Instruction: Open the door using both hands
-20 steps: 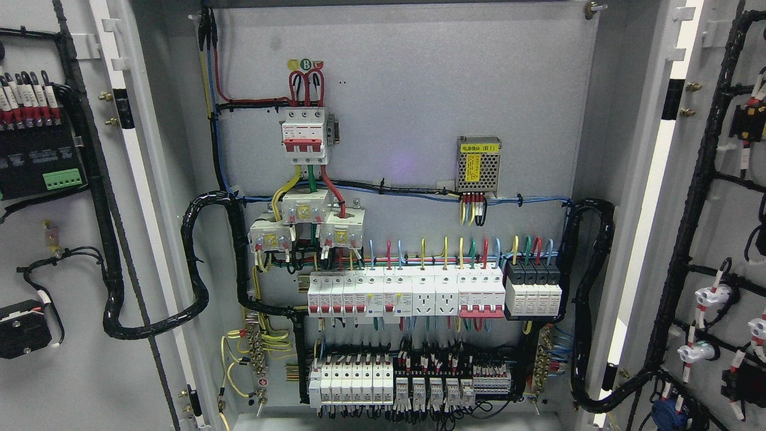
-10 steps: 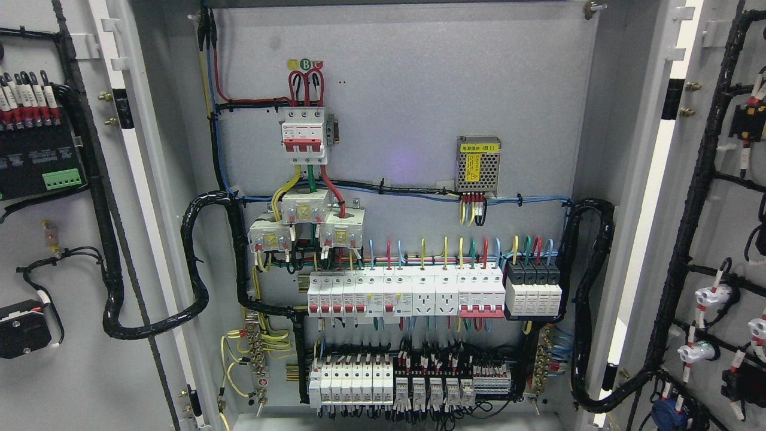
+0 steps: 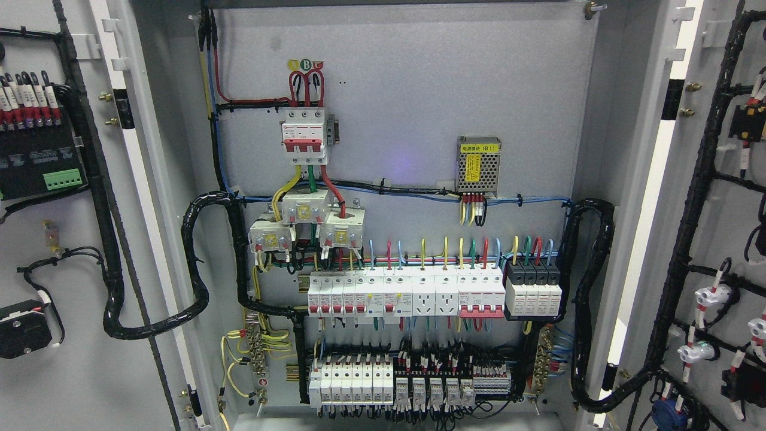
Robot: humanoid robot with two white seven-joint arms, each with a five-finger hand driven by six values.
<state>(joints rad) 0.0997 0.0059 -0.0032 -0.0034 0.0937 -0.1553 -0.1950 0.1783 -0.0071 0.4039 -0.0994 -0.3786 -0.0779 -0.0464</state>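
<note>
Both grey doors, the left door (image 3: 66,383) and the right door (image 3: 727,239), stood swung wide, tall edges upright, wired inner faces outward; no hand showed, its state untold.

Both cabinet doors (image 3: 66,239) stand open, exposing the wired breakers (image 3: 407,293)

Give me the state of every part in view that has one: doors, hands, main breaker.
Left door: swung fully open, inner face showing.
Right door: swung fully open, inner face showing.
Cabinet interior: exposed.
Main breaker: lever position too small to tell.
Left hand: not in view.
Right hand: not in view.
</note>
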